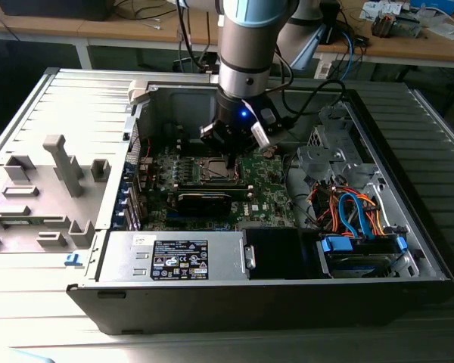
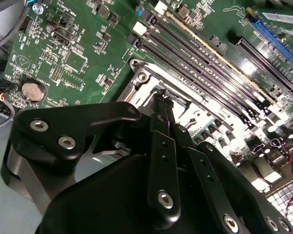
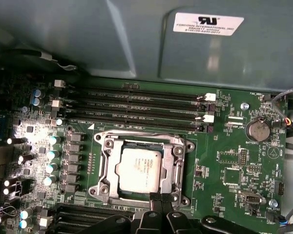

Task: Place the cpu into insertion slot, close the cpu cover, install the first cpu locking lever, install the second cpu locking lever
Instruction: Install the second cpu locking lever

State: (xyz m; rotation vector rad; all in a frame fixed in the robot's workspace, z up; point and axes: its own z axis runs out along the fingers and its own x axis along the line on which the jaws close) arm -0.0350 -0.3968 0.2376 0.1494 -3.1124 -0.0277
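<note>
Workbenches cluttered with cables are running along the far side of the room, and on the near counter (image 1: 15,318) an open computer case (image 1: 408,249) is lying on its side so the board inside is facing up and within reach from above. Left of the case in the exterior view, a grey fixture plate (image 1: 38,189) is standing with upright blocks. Inside the case, the green motherboard (image 1: 268,193) is lying flat, with a power supply (image 1: 174,257) along the near wall and a bundle of orange and blue cables (image 1: 356,212) on the exterior view's right.

Over the board, the arm (image 1: 250,45) is reaching straight down, which is putting its fingers (image 3: 158,204) at the edge of the insertion slot (image 3: 141,168). The cpu (image 3: 139,169) is sitting flat in that slot, its silvery top squared within the rim. The cpu cover (image 3: 178,146) appears to be lying down around the chip as a metal frame, though whether it is latched I cannot tell.

The fingers are drawn close together into a narrow tip, gripping nothing I can make out, and they are touching or just above the frame's edge, likely to work a lever there.
</note>
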